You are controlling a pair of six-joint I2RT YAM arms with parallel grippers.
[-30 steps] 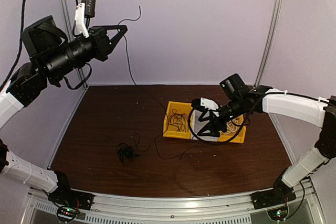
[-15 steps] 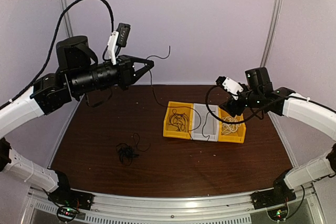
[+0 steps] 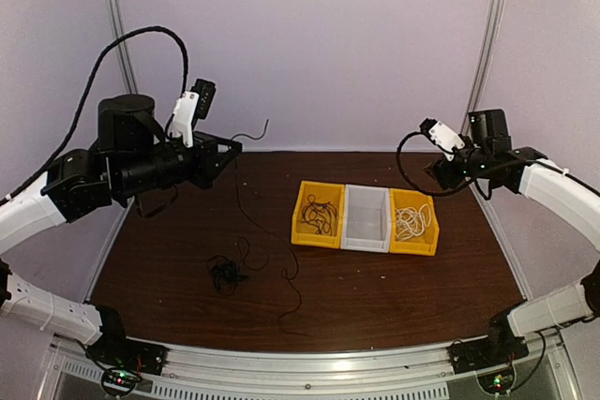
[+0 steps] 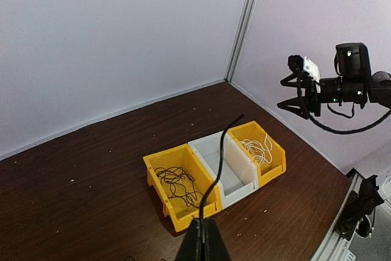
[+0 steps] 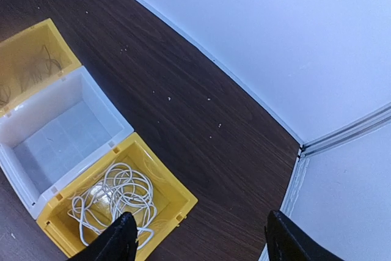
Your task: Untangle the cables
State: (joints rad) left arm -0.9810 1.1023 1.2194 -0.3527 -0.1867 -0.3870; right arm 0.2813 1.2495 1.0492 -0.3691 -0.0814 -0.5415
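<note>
Above the table [image 3: 187,231], left gripper [image 3: 232,146] raised, pinching black cable [image 4: 211,191], right gripper [image 4: 286,93] raised, spread.

My worktop [image 3: 169,231] was dark wood-grain, smooth with a faint sheen. The yellow bins [image 3: 314,239] were glossy moulded plastic, the white bin [image 3: 366,243] between them duller and milky. The black cable [image 4: 215,178] looked matt and rubbery, the white cable [image 5: 119,191] smooth. My left gripper [image 4: 204,236] was matt black plastic.
</note>
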